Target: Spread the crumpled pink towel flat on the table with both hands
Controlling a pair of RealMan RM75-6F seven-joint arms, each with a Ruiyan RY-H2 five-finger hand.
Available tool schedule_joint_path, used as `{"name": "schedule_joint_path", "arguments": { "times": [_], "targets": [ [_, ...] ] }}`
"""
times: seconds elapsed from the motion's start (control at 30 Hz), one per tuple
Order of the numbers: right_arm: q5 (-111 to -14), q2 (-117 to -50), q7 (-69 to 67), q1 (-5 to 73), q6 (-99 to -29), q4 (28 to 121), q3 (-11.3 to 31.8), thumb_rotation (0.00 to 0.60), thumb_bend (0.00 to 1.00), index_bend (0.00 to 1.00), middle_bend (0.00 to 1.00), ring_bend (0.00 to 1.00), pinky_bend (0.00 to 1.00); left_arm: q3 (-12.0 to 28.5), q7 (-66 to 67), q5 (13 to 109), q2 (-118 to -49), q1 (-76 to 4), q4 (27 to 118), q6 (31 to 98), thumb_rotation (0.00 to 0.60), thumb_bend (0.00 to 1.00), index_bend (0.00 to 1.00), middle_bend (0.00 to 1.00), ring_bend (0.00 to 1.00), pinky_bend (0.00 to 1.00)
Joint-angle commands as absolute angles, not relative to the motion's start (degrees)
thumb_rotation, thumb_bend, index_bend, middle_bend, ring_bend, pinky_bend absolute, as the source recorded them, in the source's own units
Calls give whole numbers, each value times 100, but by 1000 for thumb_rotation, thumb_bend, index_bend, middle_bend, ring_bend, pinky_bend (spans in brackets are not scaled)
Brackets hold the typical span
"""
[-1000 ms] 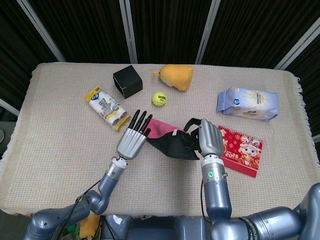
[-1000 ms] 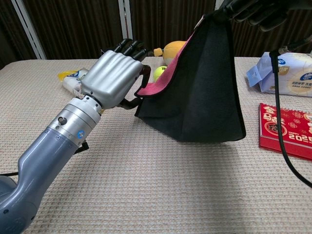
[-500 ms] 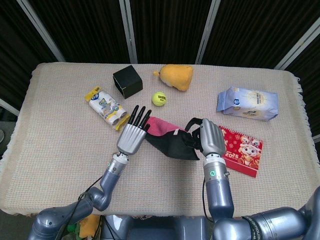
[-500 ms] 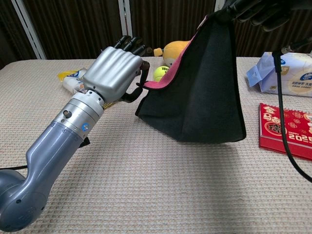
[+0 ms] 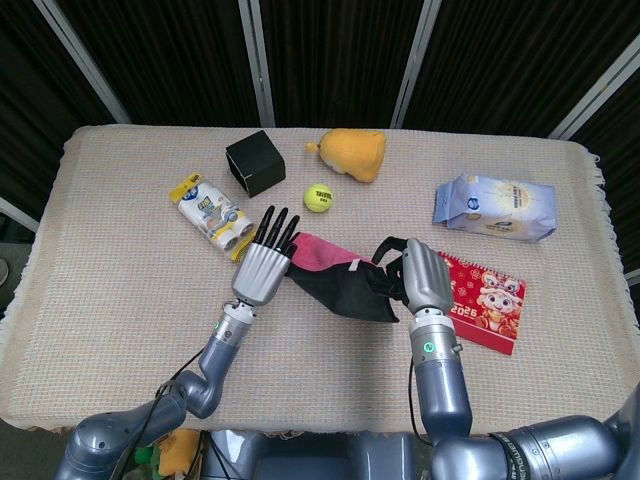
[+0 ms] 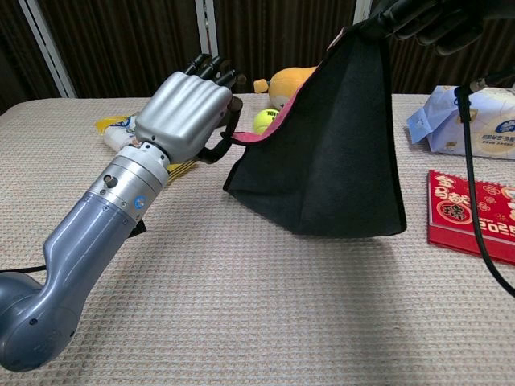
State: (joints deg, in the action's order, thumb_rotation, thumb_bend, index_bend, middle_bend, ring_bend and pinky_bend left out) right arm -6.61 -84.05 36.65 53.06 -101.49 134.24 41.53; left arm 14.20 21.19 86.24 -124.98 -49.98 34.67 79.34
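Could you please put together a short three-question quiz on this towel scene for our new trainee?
1. True or false: the towel lies flat on the table.
2. Which hand holds the towel's top corner up in the chest view: (a) the left hand or (b) the right hand?
3. What round object sits between the black box and the orange plush toy in the head view?

Key:
1. False: it hangs lifted, dark side toward the chest camera, with a pink edge showing.
2. (b) the right hand; the left hand meets the towel's lower pink edge.
3. The tennis ball.
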Motion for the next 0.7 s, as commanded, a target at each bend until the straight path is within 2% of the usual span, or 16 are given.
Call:
{"name": "schedule_joint_path", "arguments": {
  "times": [0.03,0.4,0.7],
  "targets": [
    [-643,-8381,3650,5296,-10119,13422,4139,600,618,765,1000,1000,972,1419,2128,8605,-12484,-4993,3476,7928,600,417,620,140,0,0],
    [-606,-8178,3526,5151,-10045,13491,4107,600,618,765,1000,1000,972,1535,2103,8575,-12173,-4979,3974,8174,600,430,628,130,0,0],
    [-703,-7963,3380,4954,-9801,13499,3952,600,618,765,1000,1000,972,1724,2449,8477,-11534,-4862,5174,8324,600,430,621,127,0,0]
  ]
}}
